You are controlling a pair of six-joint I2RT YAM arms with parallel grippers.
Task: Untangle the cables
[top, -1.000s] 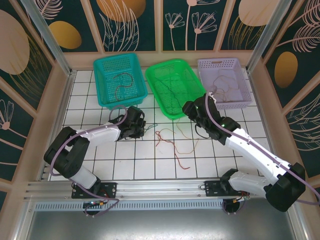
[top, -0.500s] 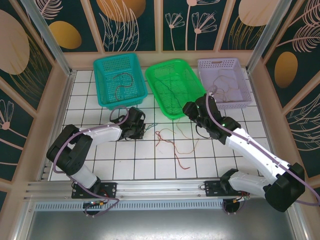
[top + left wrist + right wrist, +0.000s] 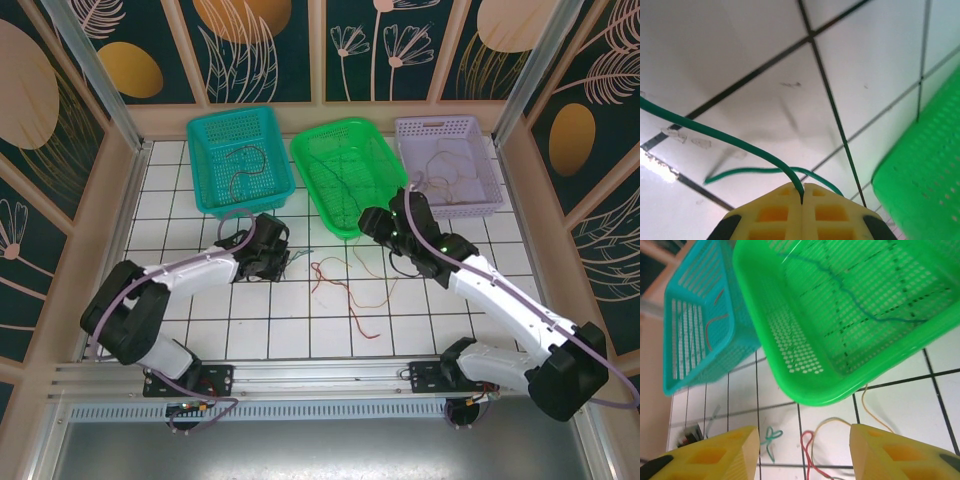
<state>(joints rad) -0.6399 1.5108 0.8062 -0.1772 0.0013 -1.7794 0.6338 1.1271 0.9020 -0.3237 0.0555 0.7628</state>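
**Left gripper** [image 3: 802,194]: shut, with the green wire [image 3: 740,136] pinched at the very tips. The wire ran ahead and off to the left, low over the tiles.

**Right gripper** [image 3: 802,452]: about half open and holding nothing. The green basket [image 3: 840,315] sat just ahead of it.

**Red wire** [image 3: 807,447] and **tan wire** [image 3: 867,412]: loose on the tiles between the right fingers, apparently crossing each other.

**Risks, as judged:**
1. A hair-thin wire held only at the tips would likely slip under any pull.
2. A quick pull could cinch the green loop onto the red and tan wires nearby.
3. The right gripper sat close enough to nudge the basket rim.
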